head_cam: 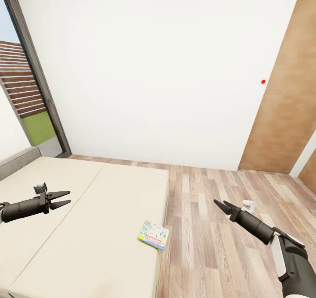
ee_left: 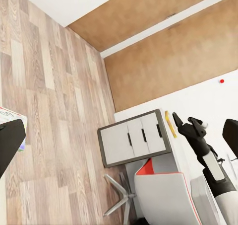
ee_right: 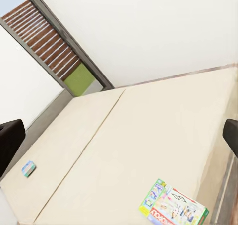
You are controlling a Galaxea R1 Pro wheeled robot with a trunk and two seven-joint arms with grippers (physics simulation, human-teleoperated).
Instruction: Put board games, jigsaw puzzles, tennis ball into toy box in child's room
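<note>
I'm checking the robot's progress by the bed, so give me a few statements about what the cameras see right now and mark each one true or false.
1. A white-green board game lies on the bed near its edge. True.
2. The left gripper is clamped on that board game. False: it hangs open above the mattress, holding nothing.
3. The right gripper is over the wood floor, beside the bed. True.
4. A second, small blue box lies elsewhere on the bed, apart from the white-green one. True.
5. The wall ahead is covered in pictures. False: it is plain white with one small red dot.
</note>
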